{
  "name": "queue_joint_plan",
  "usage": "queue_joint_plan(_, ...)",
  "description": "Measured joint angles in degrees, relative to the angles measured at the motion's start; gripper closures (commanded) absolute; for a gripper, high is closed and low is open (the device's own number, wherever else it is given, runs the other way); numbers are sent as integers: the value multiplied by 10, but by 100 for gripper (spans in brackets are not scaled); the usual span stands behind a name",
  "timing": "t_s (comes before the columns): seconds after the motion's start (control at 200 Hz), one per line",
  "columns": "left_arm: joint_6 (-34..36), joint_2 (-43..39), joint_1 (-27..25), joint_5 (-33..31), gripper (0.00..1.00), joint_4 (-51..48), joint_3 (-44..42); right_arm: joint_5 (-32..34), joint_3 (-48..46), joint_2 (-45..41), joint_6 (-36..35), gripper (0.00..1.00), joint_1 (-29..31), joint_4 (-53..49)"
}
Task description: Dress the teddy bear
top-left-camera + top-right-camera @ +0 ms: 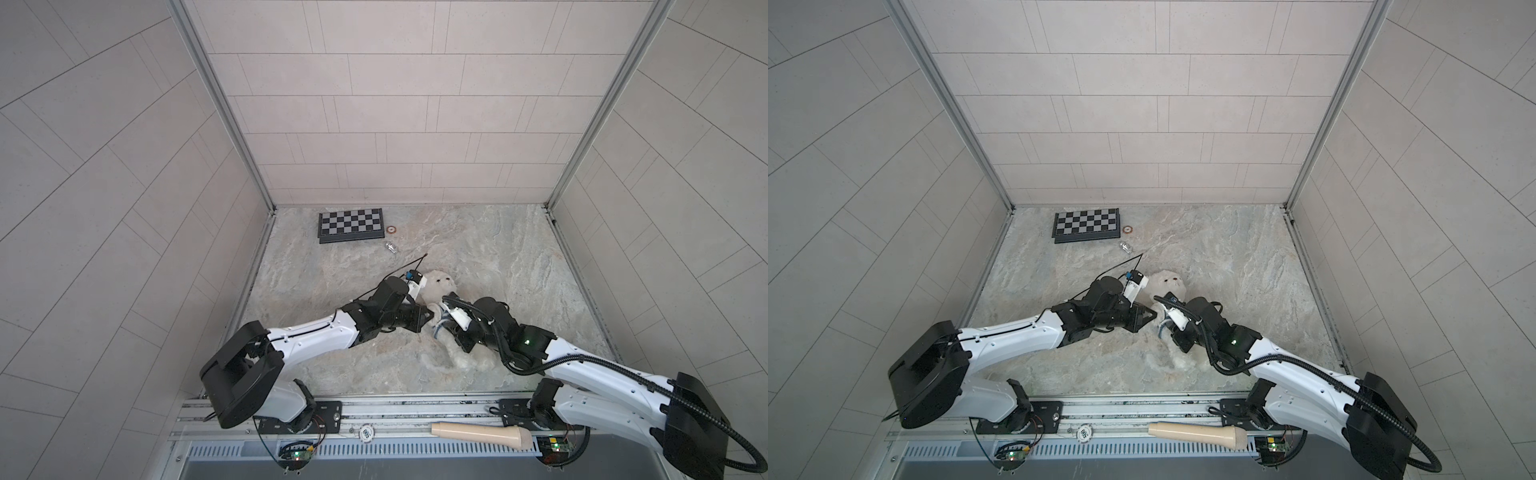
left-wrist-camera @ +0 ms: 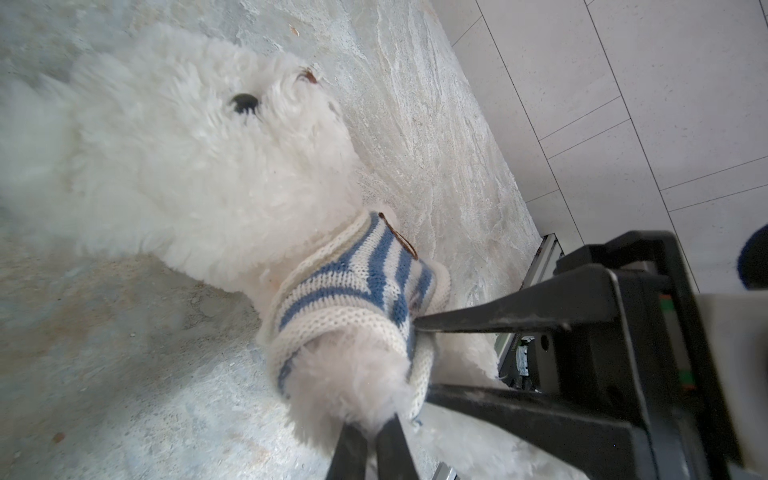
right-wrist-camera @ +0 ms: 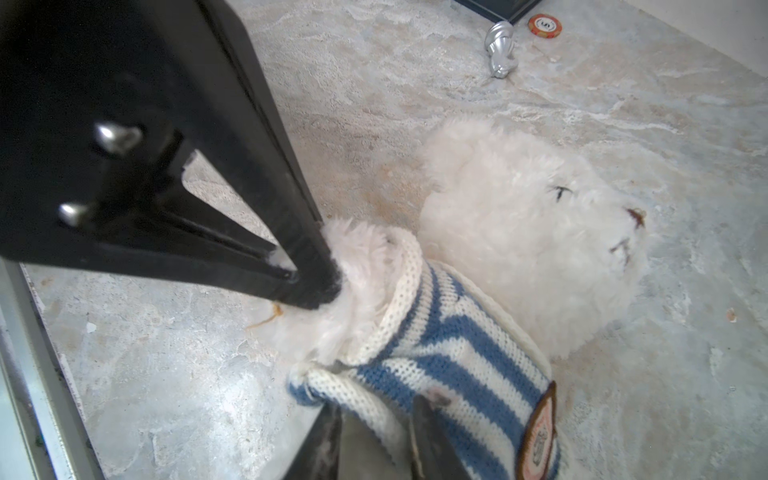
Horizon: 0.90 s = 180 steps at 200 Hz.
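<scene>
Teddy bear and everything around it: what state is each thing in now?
teddy bear: on its back
sweater: over the chest, one paw through a sleeve
left claw: shut on that paw
right claw: around the sweater hem, grip unclear
chessboard: folded shut
chess piece: toppled

Fluffy white teddy bear [image 2: 187, 166] lies face-up wearing a blue-striped sweater [image 2: 345, 286].

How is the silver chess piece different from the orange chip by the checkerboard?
The chess piece is lumpy and tipped on its side; the chip is a thin disc lying flat. The chess piece is shiny silver; the chip is orange with white marks. The chess piece lies nearer the teddy bear than the chip does. Both rest on the stone table, not touching.
</scene>
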Motion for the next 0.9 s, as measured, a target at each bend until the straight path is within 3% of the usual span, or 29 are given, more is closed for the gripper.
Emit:
queue_joint_plan(0.31, 4, -2, 31, 18, 100, -11, 0, 25, 0, 20, 7, 100, 20, 24)
queue_joint_plan(0.901, 5, -2, 38, 24, 100, -22, 0, 57, -38, 7, 41, 100, 52, 76)
